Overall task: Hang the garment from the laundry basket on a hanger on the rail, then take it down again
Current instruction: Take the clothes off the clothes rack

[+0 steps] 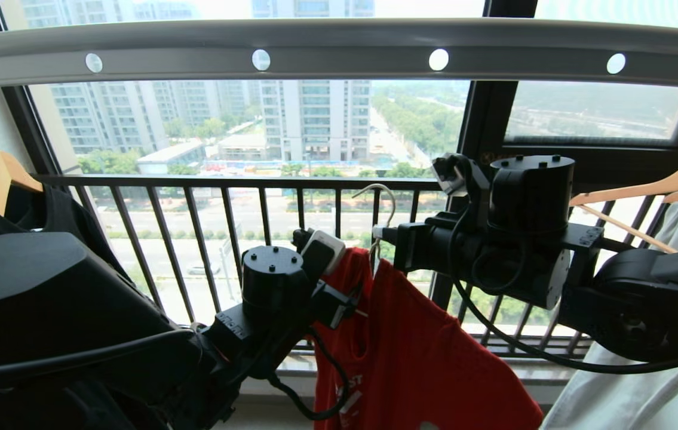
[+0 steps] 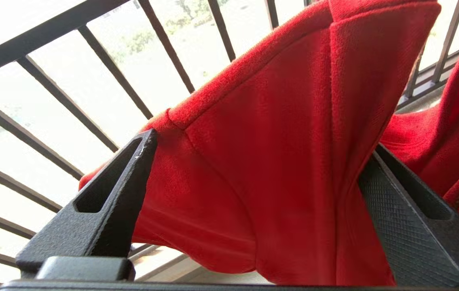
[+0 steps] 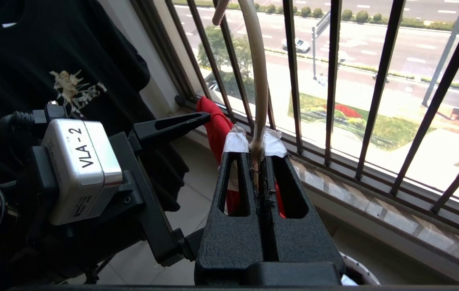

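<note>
Two pincers share the work below the rail [image 1: 339,45], which crosses overhead near the window. Right pincer [image 3: 259,155] is clamped tight on the twisted neck of the hanger [image 3: 258,81], keeping the wire upright and steady so the cloth can be dressed onto it; the hook is free, well below the rail and not yet on it. Draped from that hanger, the garment [image 1: 410,334] hangs between the two arms, in front of the barred railing [image 1: 225,182]. Left pincer [image 2: 253,169] stands spread wide at the garment's left shoulder, red fabric bulging between its fingers [image 2: 120,190] but not pinched, probably placed to tug that shoulder over the wire end. A black T-shirt [image 1: 52,215] hangs on a wooden hanger [image 1: 1,173] far left.
</note>
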